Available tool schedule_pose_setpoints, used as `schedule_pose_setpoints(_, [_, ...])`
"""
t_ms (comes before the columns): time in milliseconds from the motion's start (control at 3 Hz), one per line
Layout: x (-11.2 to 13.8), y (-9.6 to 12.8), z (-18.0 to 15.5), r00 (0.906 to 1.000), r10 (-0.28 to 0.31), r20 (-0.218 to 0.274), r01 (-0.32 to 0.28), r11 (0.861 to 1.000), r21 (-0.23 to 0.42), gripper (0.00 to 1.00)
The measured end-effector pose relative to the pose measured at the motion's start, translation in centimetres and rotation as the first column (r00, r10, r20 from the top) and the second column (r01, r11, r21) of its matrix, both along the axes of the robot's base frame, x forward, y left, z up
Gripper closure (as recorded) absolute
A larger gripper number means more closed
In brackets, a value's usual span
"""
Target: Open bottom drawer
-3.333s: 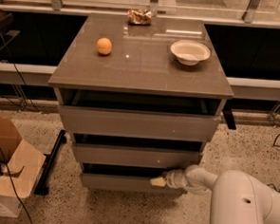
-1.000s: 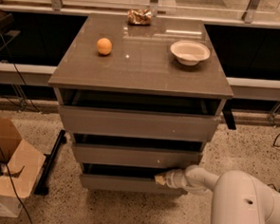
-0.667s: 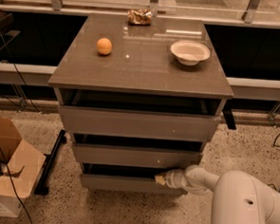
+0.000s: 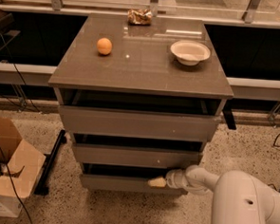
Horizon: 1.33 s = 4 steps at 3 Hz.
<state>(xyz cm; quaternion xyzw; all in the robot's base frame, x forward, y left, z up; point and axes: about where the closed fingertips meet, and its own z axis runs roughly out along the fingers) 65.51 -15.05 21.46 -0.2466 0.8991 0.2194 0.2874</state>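
Observation:
A grey cabinet has three drawers. The bottom drawer [image 4: 126, 183] sits lowest, with a dark gap above its front panel. My gripper [image 4: 157, 182] is at the top edge of that drawer front, right of its middle, with its pale tip against the panel. The white arm [image 4: 239, 201] reaches in from the lower right. The middle drawer [image 4: 136, 157] and the top drawer [image 4: 138, 124] sit above it, each with a dark gap over its front.
On the cabinet top [image 4: 138, 66] lie an orange [image 4: 104, 46], a white bowl [image 4: 190, 52] and a crumpled bag [image 4: 139, 16] at the back. An open cardboard box [image 4: 5, 172] stands on the floor at the left. Cables run along the floor on both sides.
The gripper has stayed almost in place at the bottom drawer's top edge since the oldest frame, its fingers opening wider. The drawer front looks much the same.

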Motion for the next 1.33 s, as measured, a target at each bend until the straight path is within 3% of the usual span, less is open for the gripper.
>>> schedule_pose_setpoints(333, [-1.9,0.0,-1.3,0.9955,0.069,-0.065,-0.073,0.996,-0.056,0.0])
schedule_pose_setpoints(667, [-5.9,-0.2,-4.0,0.9603,0.188,-0.206,-0.221,0.963,-0.153,0.0])
schedule_pose_setpoints(1000, [-6.4,-0.3,-4.1,0.9523,0.205,-0.227,-0.246,0.954,-0.171,0.18])
schedule_pose_setpoints(1333, [-6.4,-0.3,-3.7,0.9523,0.205,-0.227,-0.246,0.954,-0.171,0.41])
